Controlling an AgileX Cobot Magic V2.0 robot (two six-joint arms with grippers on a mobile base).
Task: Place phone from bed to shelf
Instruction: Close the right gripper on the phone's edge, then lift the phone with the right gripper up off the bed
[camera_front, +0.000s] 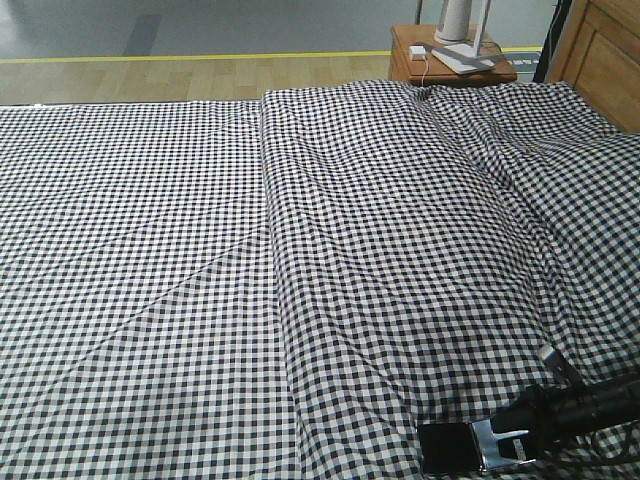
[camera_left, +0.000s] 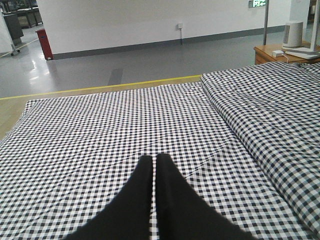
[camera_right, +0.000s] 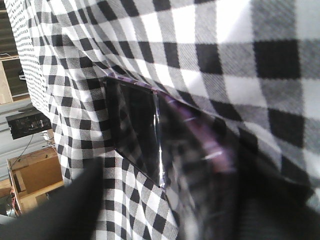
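Observation:
The phone (camera_front: 447, 447), a glossy black slab, lies on the black-and-white checked bed (camera_front: 300, 250) at the near right corner. Its right half (camera_front: 500, 446) reflects silver. My right gripper (camera_front: 520, 428) reaches in from the right and hovers over that half. In the right wrist view the phone (camera_right: 135, 125) fills the middle, creased, with a purplish rim. My right gripper (camera_right: 175, 187) stands open astride it, and checked cloth shows between the left finger (camera_right: 60, 205) and the phone. My left gripper (camera_left: 154, 161) is shut on nothing, held well above the flat cloth. A pale-wood unit (camera_right: 30, 175), possibly the shelf, shows far left.
A reddish-brown nightstand (camera_front: 450, 55) with a white lamp base and a charger stands beyond the bed's far edge. The brown wooden headboard (camera_front: 605, 60) rises at the far right. A raised fold of bedding (camera_front: 400, 220) runs down the bed's right half. Grey floor with a yellow line (camera_left: 125, 85) lies beyond.

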